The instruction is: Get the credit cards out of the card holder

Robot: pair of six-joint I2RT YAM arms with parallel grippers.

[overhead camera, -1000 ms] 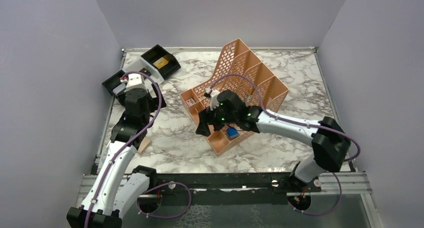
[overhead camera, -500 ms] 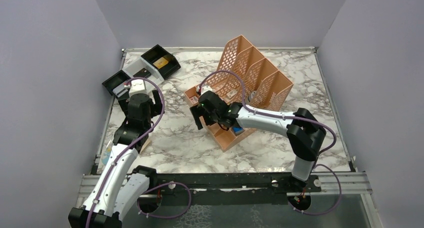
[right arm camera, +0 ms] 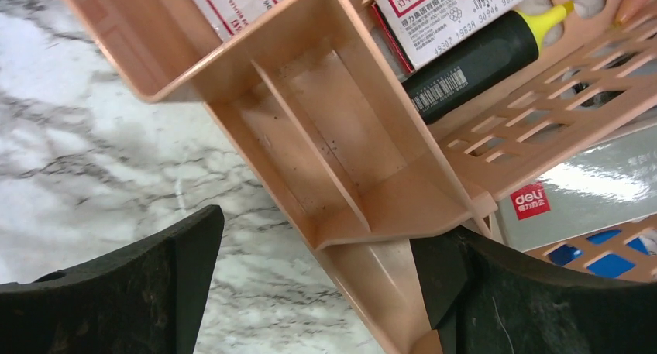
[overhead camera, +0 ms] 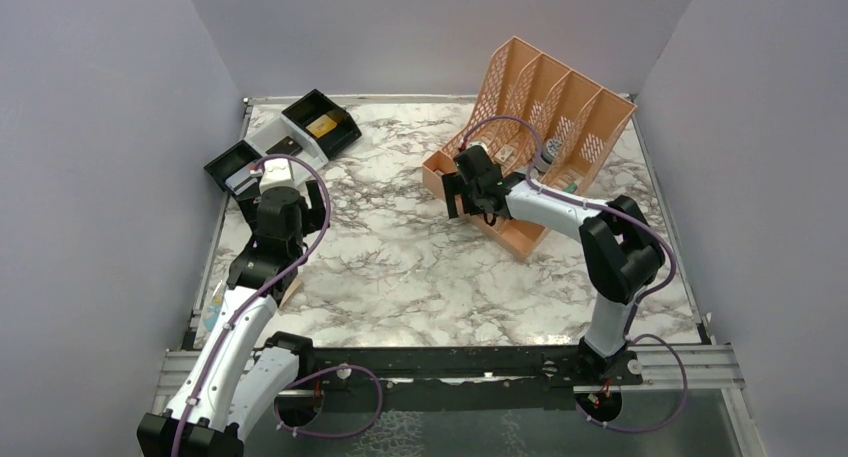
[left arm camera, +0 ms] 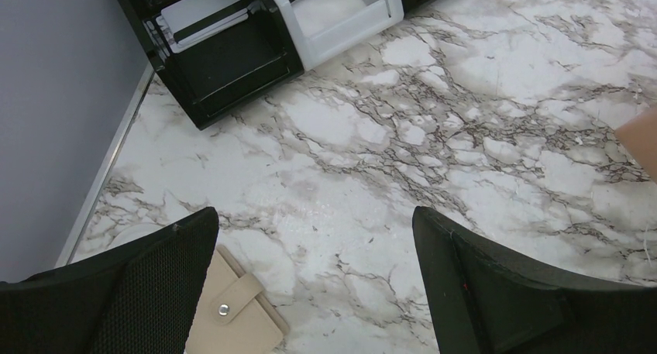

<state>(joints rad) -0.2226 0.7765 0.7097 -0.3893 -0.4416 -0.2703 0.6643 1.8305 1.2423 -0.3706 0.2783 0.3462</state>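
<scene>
The marble counter [overhead camera: 400, 267] carries a peach mesh organizer [overhead camera: 560, 87] at its far right. The right end effector [right arm camera: 318, 230] is spread wide over the organizer's low front compartments. The left end effector [left arm camera: 314, 214] is spread wide too, pinching nothing. Three small bins [overhead camera: 258, 132] sit far left. The tan card holder [left arm camera: 232, 311] lies snapped closed at the counter's near left. A gold card [overhead camera: 322, 125] and a silvery card [left arm camera: 203, 9] lie in black bins.

- Light: even, diffuse, from overhead; table [overhead camera: 400, 267] bright.
- Shadows: soft, short, beside the organizer [overhead camera: 560, 77].
- Glare: white patch on glossy pack [right arm camera: 577, 149], right wrist view.
- Top view slightly soft; wrist views sharper.
</scene>
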